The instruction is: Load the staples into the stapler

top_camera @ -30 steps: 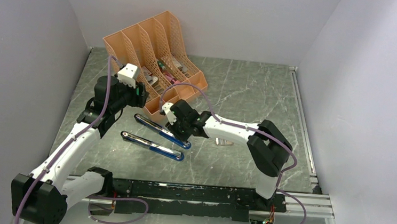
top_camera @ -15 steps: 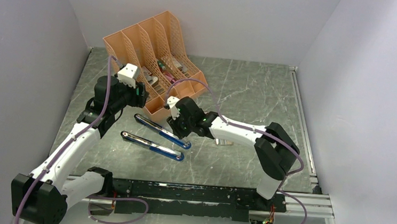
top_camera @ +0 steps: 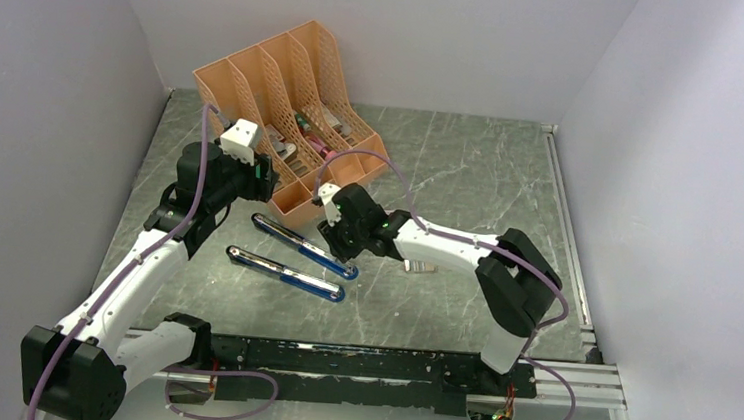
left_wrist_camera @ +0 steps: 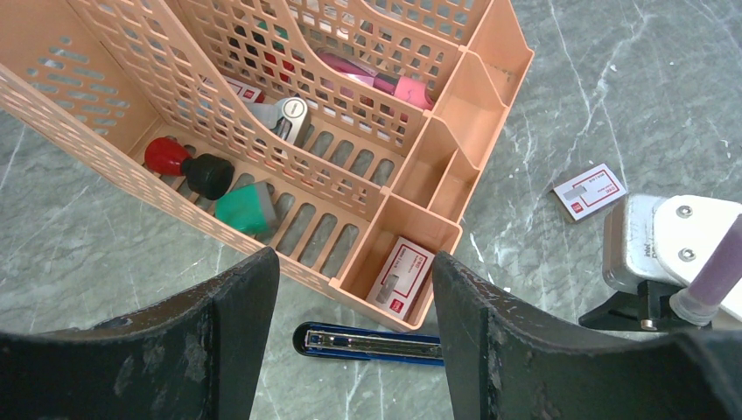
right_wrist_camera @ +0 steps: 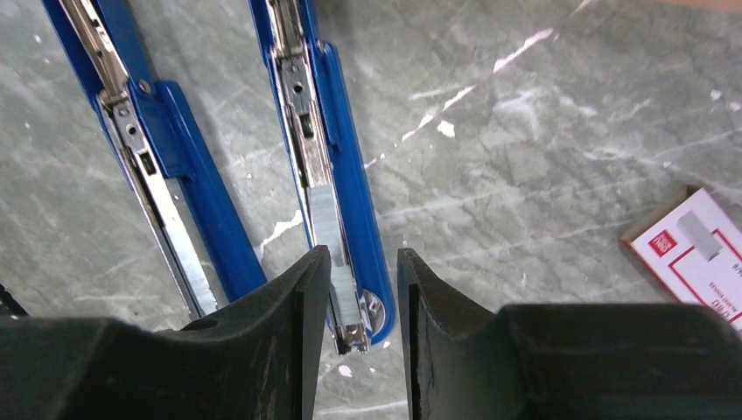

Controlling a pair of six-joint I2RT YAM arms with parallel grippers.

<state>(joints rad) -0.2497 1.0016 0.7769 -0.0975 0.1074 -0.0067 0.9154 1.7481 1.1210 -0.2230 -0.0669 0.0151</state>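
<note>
Two stapler bars (top_camera: 303, 246), red-white box (top_camera: 420, 267) nr (2nd box (left_wrist_camera: 401, 278) in organizer (left_wrist_camera: 503, 48))

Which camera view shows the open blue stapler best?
The right wrist view: the stapler is close, both halves and metal channels sharp. The top external view shows it nearly whole but small; the left wrist view catches only one short blue piece.

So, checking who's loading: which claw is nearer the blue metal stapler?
Right. The right claw is directly over the stapler's tip; the left claw hangs by the peach plastic organizer.
</note>
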